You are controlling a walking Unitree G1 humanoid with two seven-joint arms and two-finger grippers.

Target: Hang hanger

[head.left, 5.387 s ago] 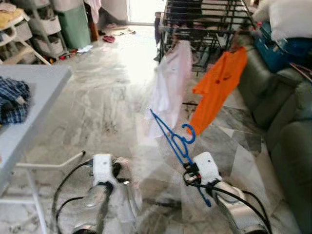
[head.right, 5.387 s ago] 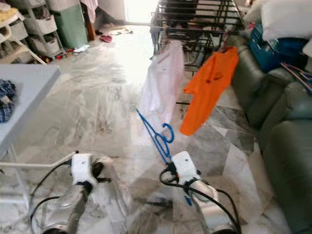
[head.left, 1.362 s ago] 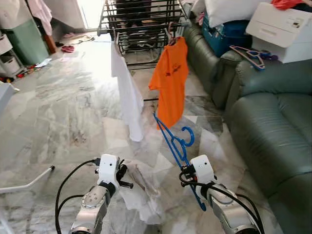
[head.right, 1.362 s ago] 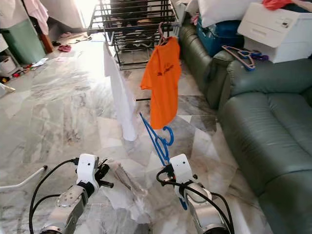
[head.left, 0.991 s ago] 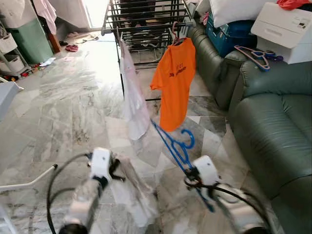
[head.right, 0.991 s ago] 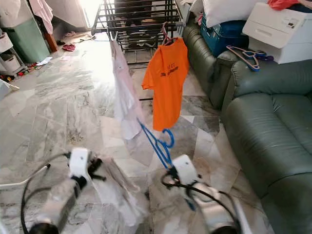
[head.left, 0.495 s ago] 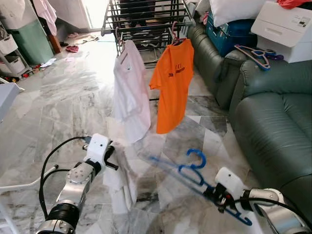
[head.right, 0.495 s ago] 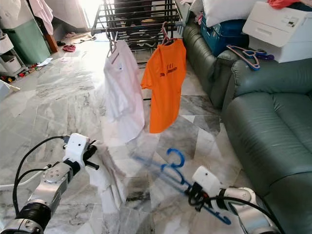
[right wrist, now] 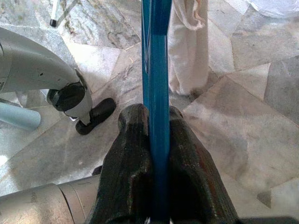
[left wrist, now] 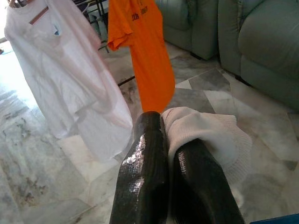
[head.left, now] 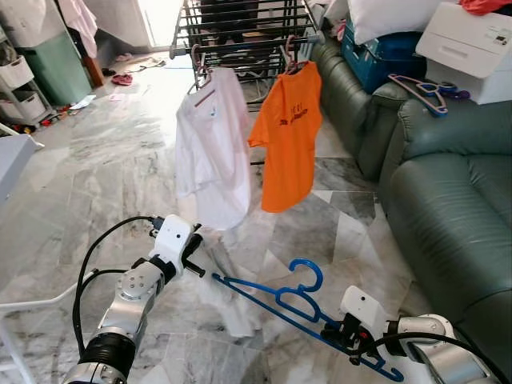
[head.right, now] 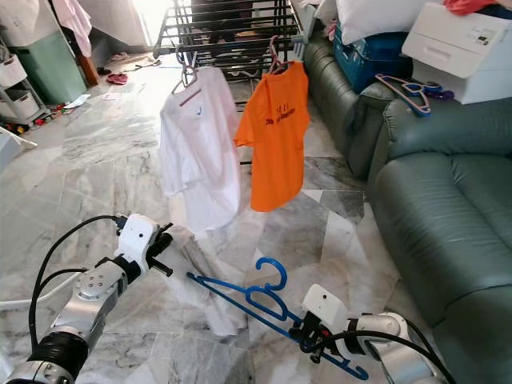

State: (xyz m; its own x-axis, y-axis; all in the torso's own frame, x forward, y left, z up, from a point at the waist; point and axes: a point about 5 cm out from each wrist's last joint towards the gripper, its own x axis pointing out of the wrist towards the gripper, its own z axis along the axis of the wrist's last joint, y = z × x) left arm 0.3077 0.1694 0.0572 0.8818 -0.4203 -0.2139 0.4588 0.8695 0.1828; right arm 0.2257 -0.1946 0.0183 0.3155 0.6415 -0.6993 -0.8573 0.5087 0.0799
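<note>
right gripper [right wrist: 156, 128]: fingers clamped on blue hanger [head.left: 282, 302], held low and near-flat over marble floor [head.left: 120, 172] | left gripper [left wrist: 168, 154]: pinching hanging white cloth [head.left: 224, 276] | drying rack [head.left: 240, 32] ahead: white shirt [head.left: 212, 148], orange shirt [head.left: 290, 136]

We see our left arm stretched forward and slightly inward, left gripper [head.left: 190, 254] with both fingers [left wrist: 145, 182] pressed together on white cloth. Our right arm is bent low, forearm pointing leftward; right gripper [right wrist: 156, 140] has its fingers clamped on a thin blue bar.
</note>
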